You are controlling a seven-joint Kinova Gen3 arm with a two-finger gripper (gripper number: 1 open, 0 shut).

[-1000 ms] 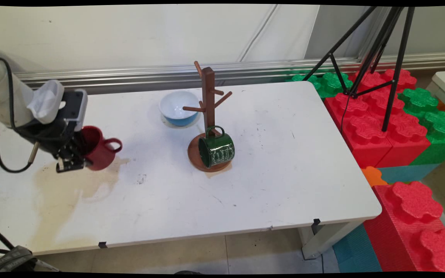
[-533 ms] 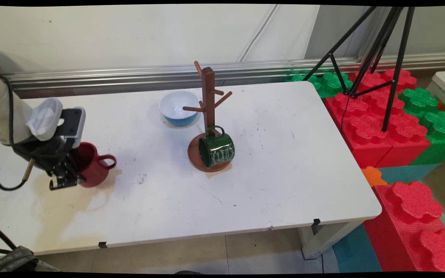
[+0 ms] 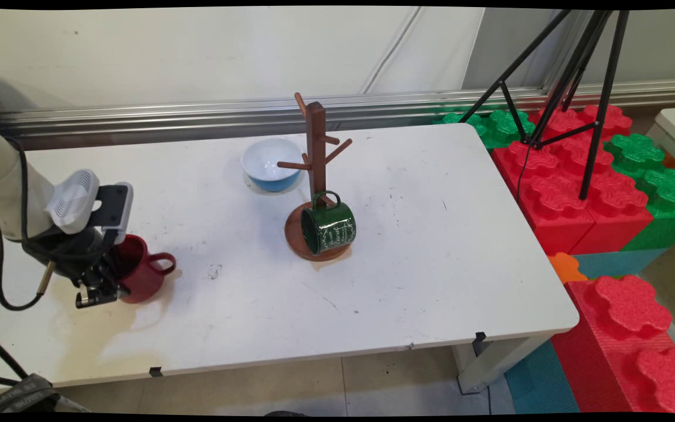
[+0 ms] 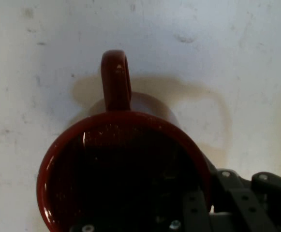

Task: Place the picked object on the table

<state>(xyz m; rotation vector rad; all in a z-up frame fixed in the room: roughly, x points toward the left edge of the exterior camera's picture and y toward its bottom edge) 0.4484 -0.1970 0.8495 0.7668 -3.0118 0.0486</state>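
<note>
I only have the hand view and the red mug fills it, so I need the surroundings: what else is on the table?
Observer: A wooden mug tree stands mid-table, well to the right of the red mug in the main view.
Operator: Anything on it?
Observer: A green mug hangs by its handle from a low peg, above the round base.
Operator: And behind it?
Observer: A white-and-blue bowl sits just behind the tree, toward the wall.

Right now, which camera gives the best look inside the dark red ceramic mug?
The hand view: it looks straight down into the dark red ceramic mug, showing its rim, dark inside and handle. The main view shows only its side and handle, half hidden behind the hand.
</note>
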